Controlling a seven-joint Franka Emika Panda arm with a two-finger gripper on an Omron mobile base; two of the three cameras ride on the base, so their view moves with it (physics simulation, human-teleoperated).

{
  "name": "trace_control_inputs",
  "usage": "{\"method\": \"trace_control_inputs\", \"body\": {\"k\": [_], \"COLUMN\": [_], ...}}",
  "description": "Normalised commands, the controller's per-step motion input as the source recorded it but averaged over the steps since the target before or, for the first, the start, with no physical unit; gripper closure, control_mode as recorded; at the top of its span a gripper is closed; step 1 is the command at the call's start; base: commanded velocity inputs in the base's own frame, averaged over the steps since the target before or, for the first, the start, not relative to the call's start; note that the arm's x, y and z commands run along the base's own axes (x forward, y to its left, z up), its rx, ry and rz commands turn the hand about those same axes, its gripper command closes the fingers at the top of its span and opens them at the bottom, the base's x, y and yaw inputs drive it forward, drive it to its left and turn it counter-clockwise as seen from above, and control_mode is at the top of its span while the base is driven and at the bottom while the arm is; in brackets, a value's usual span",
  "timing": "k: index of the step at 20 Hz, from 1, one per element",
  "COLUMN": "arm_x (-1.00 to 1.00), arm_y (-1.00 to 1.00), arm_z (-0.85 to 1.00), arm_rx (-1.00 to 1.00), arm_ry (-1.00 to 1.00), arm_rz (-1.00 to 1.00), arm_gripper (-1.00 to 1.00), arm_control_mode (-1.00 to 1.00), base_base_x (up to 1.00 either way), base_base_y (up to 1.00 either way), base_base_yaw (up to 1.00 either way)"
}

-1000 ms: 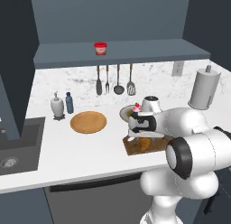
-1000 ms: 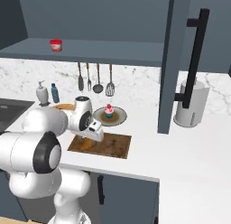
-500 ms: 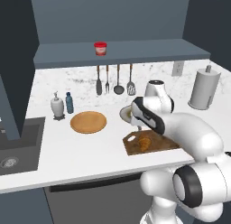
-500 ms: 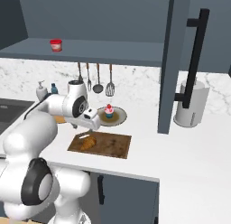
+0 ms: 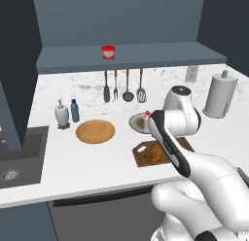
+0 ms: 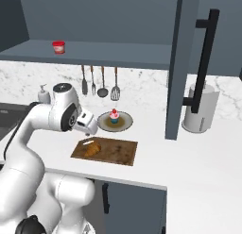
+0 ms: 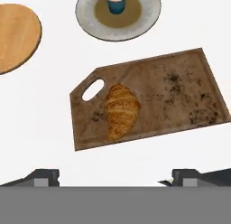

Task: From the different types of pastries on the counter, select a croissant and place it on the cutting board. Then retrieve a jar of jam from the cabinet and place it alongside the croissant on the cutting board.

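Note:
The golden-brown croissant (image 7: 122, 111) lies on the dark cutting board (image 7: 180, 96), near the end with the hole, and nothing touches it. My gripper (image 7: 116, 177) hangs above the board's near edge, open, with its fingertips far apart and nothing between them. From the right base view the gripper (image 6: 88, 130) hovers over the board's left end, above the croissant (image 6: 92, 148). The pink-frosted cupcake (image 6: 114, 116) stands on a grey plate (image 6: 125, 125) behind the board. The red-lidded jar of jam (image 5: 108, 52) sits on the cabinet's shelf ledge (image 5: 160, 54).
A round tan wooden plate (image 5: 95, 131), a blue bottle (image 5: 74, 110) and a soap dispenser (image 5: 61, 113) stand left of the board, and the dark sink (image 5: 14, 152) lies beyond them. Utensils (image 6: 101, 82) hang on the back wall. A paper towel roll (image 6: 198, 110) and an open cabinet door (image 6: 177, 63) are on the right.
The hand has risen off the cutting board and drawn back, leaving the croissant lying there. The jaws stayed open.

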Motion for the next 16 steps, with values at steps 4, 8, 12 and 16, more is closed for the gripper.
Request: {"method": "trace_control_inputs", "body": {"k": [4,8,12,16], "arm_x": [0.00,0.00,0.00,0.00], "arm_y": [0.14,0.20,0.20,0.18], "arm_z": [1.00,1.00,1.00,1.00], "arm_rx": [0.00,0.00,0.00,-0.04], "arm_ry": [-0.28,-0.33,-0.31,-0.33], "arm_rz": [0.04,0.06,0.09,0.06], "arm_gripper": [-1.00,-1.00,-1.00,-1.00], "arm_control_mode": [-1.00,-1.00,-1.00,-1.00], "base_base_x": [0.00,0.00,0.00,0.00], "base_base_y": [0.00,0.00,0.00,0.00], "base_base_yaw": [0.00,0.00,0.00,0.00]}}
